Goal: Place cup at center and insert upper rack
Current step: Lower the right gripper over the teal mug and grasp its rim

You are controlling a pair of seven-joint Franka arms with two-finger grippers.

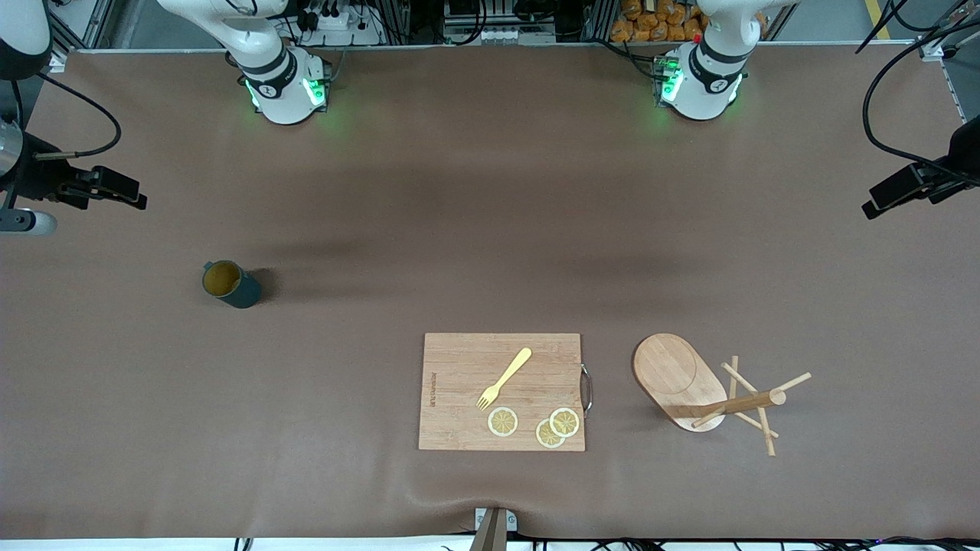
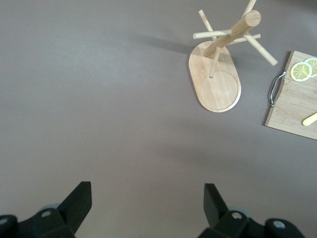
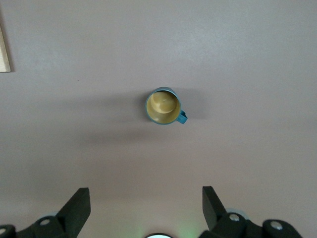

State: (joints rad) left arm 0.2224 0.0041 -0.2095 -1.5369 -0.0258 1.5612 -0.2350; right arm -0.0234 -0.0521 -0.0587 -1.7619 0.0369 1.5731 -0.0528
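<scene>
The dark teal cup (image 1: 230, 284) stands upright on the table toward the right arm's end, its tan inside showing. In the right wrist view the cup (image 3: 162, 106) lies well ahead of my open, empty right gripper (image 3: 146, 201), which hangs high over bare table. The wooden upper rack (image 1: 677, 375) stands on its oval base toward the left arm's end, beside the cutting board. In the left wrist view the rack (image 2: 215, 82) is far from my open, empty left gripper (image 2: 147, 201), also high over bare table. Both grippers show in the front view.
A rectangular wooden cutting board (image 1: 459, 360) lies near the front edge at mid-table, with a yellow fork (image 1: 505, 377) and three lemon slices (image 1: 503, 421) on it. Its metal handle (image 1: 586, 389) faces the rack. My grippers hang at both table ends.
</scene>
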